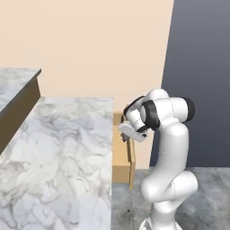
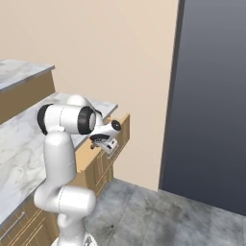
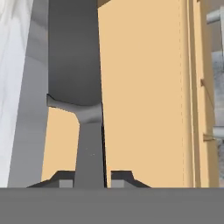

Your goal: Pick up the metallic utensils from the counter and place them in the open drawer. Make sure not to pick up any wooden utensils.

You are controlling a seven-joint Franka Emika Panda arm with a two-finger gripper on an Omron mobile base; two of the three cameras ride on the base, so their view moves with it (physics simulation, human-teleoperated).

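One dark grey metal knife (image 3: 83,83) with a wide blade. One shallow light-tan wooden open drawer (image 3: 140,87). One long white-grey veined marble counter (image 1: 58,152) — plus one raised marble ledge (image 1: 15,78) at the back left.

No lettering, label, brand or number can be read anywhere in this rendered kitchen (every surface is plain).

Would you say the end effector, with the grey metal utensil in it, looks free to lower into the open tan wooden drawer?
Probably yes: the end effector hangs over the drawer, with only the utensil between.
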